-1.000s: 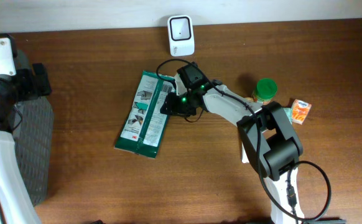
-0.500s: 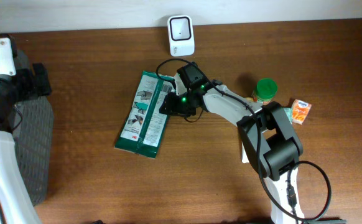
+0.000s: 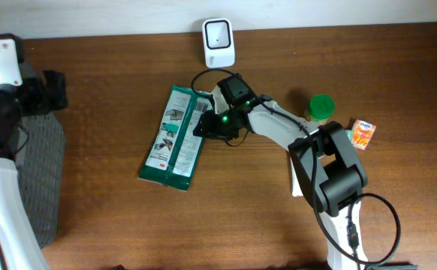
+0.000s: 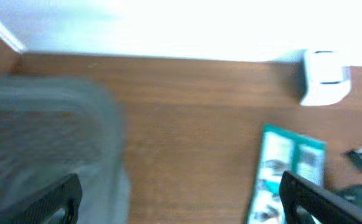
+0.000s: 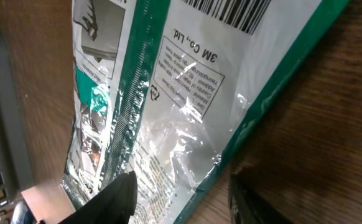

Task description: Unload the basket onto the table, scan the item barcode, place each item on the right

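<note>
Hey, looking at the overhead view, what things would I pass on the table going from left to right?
From the left: grey basket, green package, white scanner, green-lidded jar, orange box.

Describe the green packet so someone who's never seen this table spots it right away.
On the brown wooden table, find the white scanner standing at the far edge; the packet lies flat and slanted just in front of it, to its left. It is the only long green-and-white plastic pack, unlike the green-lidded jar and small orange carton further right.
</note>
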`<action>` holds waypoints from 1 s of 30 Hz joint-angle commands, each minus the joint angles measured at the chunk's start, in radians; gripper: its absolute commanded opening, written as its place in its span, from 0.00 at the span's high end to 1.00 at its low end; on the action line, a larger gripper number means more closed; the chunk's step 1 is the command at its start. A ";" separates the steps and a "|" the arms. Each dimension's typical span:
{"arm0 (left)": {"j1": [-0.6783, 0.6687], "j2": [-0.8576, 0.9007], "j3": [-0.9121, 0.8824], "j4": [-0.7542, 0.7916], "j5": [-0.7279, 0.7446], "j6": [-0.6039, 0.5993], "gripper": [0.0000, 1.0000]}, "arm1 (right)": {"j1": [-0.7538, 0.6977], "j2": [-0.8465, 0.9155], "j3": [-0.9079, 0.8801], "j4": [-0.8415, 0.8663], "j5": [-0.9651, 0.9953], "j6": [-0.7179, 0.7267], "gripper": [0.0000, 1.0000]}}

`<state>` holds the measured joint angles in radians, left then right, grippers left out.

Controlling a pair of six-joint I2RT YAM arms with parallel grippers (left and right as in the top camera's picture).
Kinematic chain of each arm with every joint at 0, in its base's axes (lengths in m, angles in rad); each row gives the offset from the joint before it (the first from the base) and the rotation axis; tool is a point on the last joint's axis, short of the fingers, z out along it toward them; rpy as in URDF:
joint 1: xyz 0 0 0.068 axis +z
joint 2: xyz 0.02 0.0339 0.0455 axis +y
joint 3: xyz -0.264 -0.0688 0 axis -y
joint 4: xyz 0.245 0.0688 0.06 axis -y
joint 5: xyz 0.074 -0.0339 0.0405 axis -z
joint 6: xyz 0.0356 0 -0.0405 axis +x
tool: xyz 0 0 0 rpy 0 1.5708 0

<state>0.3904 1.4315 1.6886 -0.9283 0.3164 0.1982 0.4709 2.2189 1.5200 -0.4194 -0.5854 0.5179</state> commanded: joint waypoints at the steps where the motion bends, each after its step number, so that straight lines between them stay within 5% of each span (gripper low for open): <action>1: -0.004 0.005 0.003 0.030 0.302 -0.002 0.01 | -0.008 0.030 -0.022 -0.010 0.008 -0.016 0.53; 8: -0.226 0.144 0.001 -0.016 0.148 -0.018 0.14 | -0.008 0.030 -0.020 -0.010 0.001 -0.017 0.53; 12: -0.348 0.241 0.001 -0.032 0.050 -0.022 0.14 | -0.008 0.030 -0.020 -0.010 0.001 -0.016 0.53; 22: -0.410 0.562 0.001 -0.065 0.026 -0.018 0.16 | -0.006 0.030 -0.020 -0.012 0.001 -0.016 0.52; 25: -0.404 0.627 0.001 -0.065 0.026 0.022 0.23 | -0.006 0.030 -0.020 -0.019 0.001 -0.016 0.52; 30: -0.382 0.723 -0.001 -0.073 0.023 0.062 0.51 | -0.006 0.030 -0.020 -0.030 0.001 -0.011 0.53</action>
<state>-0.0132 2.1036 1.6882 -0.9958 0.3454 0.2268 0.4698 2.2189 1.5200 -0.4335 -0.5983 0.5159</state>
